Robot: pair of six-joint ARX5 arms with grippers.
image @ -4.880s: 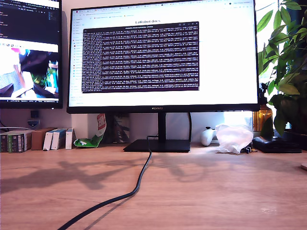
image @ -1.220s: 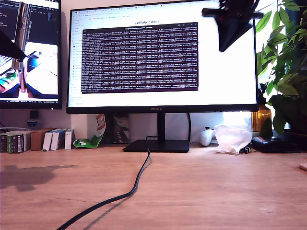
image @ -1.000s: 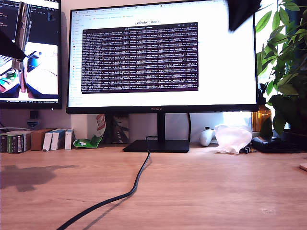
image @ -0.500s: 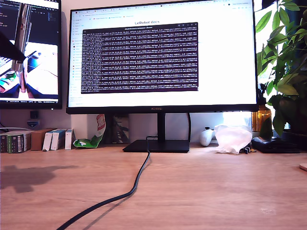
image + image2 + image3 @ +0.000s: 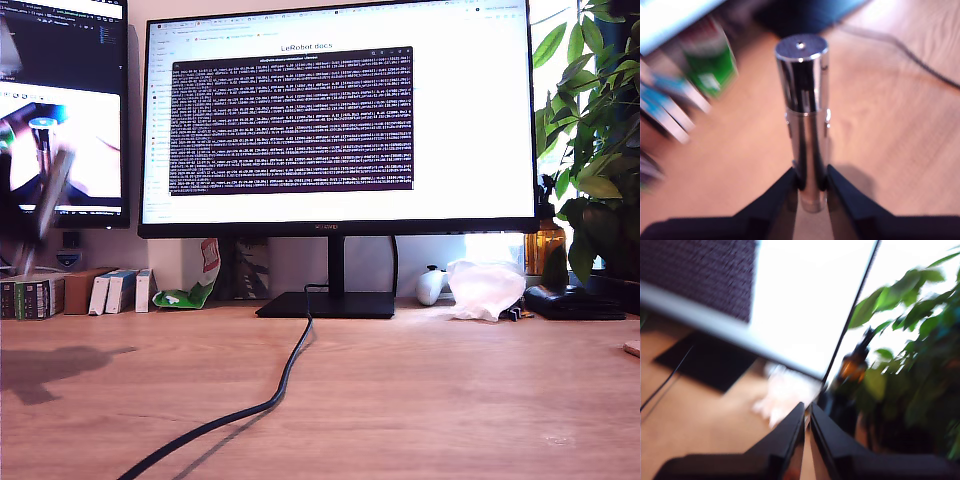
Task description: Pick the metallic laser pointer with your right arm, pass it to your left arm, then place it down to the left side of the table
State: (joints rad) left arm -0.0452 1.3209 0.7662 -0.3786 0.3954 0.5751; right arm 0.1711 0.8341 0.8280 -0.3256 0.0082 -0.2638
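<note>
My first gripper (image 5: 810, 187) is clamping the metallic laser pointer (image 5: 805, 115) near its base, w/ the shiny silver, ring-segmented cylinder sticking out beyond the fingertips above the table (image 5: 880, 120). My second gripper (image 5: 806, 422) is sitting w/ jaws together, holding nothing.

My first tool (image 5: 810, 187): black, angular, tapering fingers; my second tool (image 5: 806, 427): same black wedge-shaped fingers.

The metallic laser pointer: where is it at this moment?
The metallic laser pointer is clamped between the fingers of my first gripper, held above the table. In the exterior view it is a blurred streak at the left edge, above the small boxes.
</note>
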